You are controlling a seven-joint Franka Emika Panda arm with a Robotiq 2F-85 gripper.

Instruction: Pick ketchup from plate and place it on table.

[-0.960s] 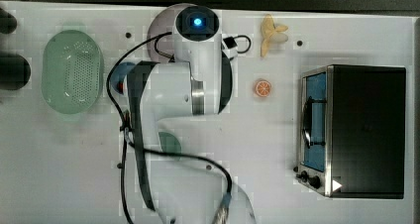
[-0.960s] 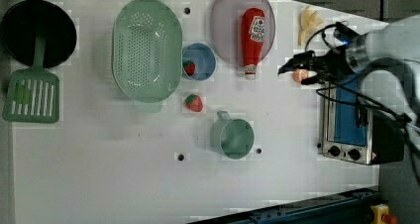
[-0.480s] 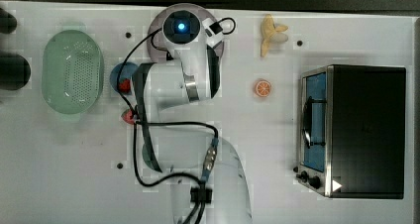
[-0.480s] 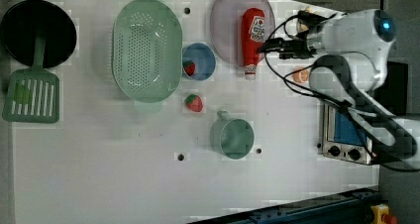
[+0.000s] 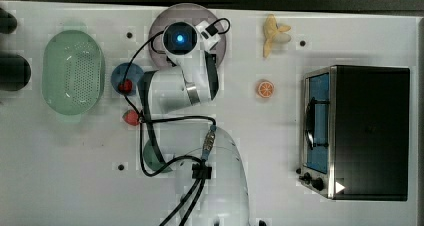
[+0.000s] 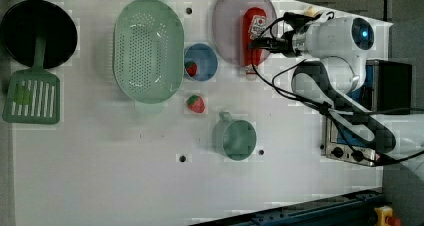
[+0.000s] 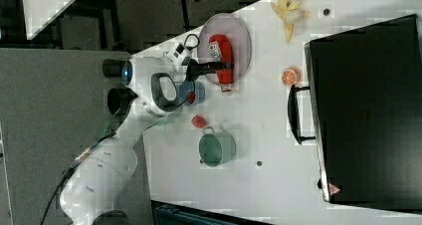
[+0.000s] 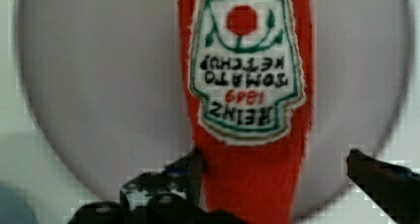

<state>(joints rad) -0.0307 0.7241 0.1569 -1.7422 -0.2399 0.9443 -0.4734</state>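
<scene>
A: How should the grasp be made here?

B: The gripper is seen spread wide, with nothing held between its fingers. A clean pick is judged to need the jaws lowered evenly on either side of the ketchup, across its narrow width rather than along its length. The bottle looks soft and rounded, so a centred closure is advised; an off-centre squeeze could roll it on the plate.

A: Where is the bottle placed relative to the tool?

B: In the wrist view the red body is framed between the two fingers, one close against its side and the other standing further off, so a small sideways correction may be wanted. In the left view the ketchup is seen lying flat on the plate, its whitish cap pointing over the rim towards the table, and the gripper is seen over the lower part of the bottle. The same is shown in the right view, where the gripper crosses the ketchup. Whether contact is made cannot be told
</scene>
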